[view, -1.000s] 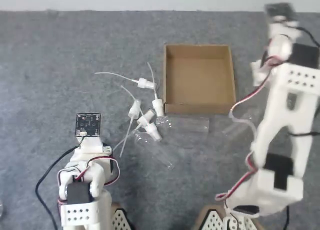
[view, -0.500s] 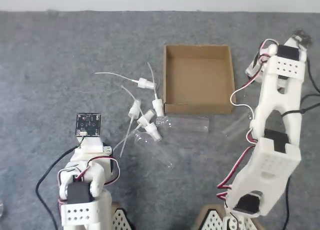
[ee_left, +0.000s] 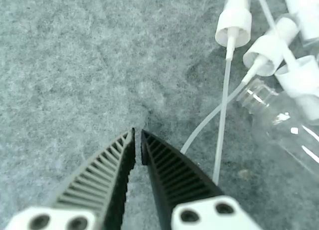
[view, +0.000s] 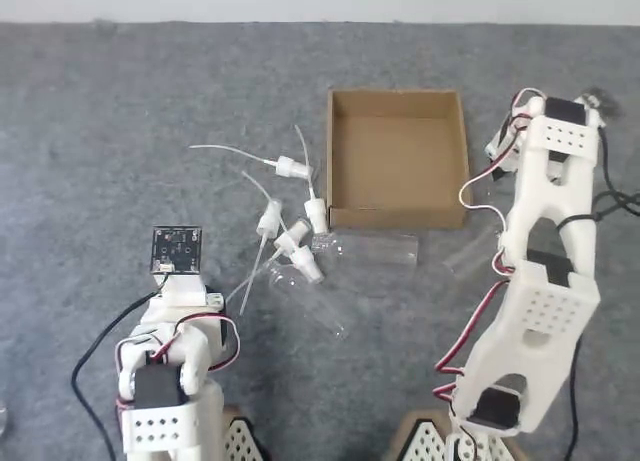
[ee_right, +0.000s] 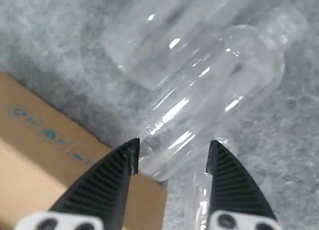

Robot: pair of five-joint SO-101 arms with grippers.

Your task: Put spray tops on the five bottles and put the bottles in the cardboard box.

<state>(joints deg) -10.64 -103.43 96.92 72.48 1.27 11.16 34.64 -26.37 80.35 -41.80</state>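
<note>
In the left wrist view my left gripper (ee_left: 138,133) is shut over bare grey carpet. White spray tops (ee_left: 233,25) with long tubes and a clear bottle (ee_left: 281,127) lie just beyond it. My right gripper (ee_right: 173,146) is open above a clear bottle (ee_right: 214,88) lying on its side; a second clear bottle (ee_right: 159,35) lies against it. The cardboard box (ee_right: 45,165) corner is right beside them. From above, the box (view: 398,221) stands open. Spray tops (view: 290,231) lie left of it and two bottles (view: 375,249) in front. The right arm (view: 555,161) stretches along its right side.
The left arm (view: 170,361) sits folded at the near left, its wrist camera (view: 176,249) short of the spray tops. Wires hang along the right arm beside the box's right wall. Grey carpet covers the table; its far left is open.
The right arm has swung down and in, from raised at the far right to low beside the box's right wall. The left arm has kept still.
</note>
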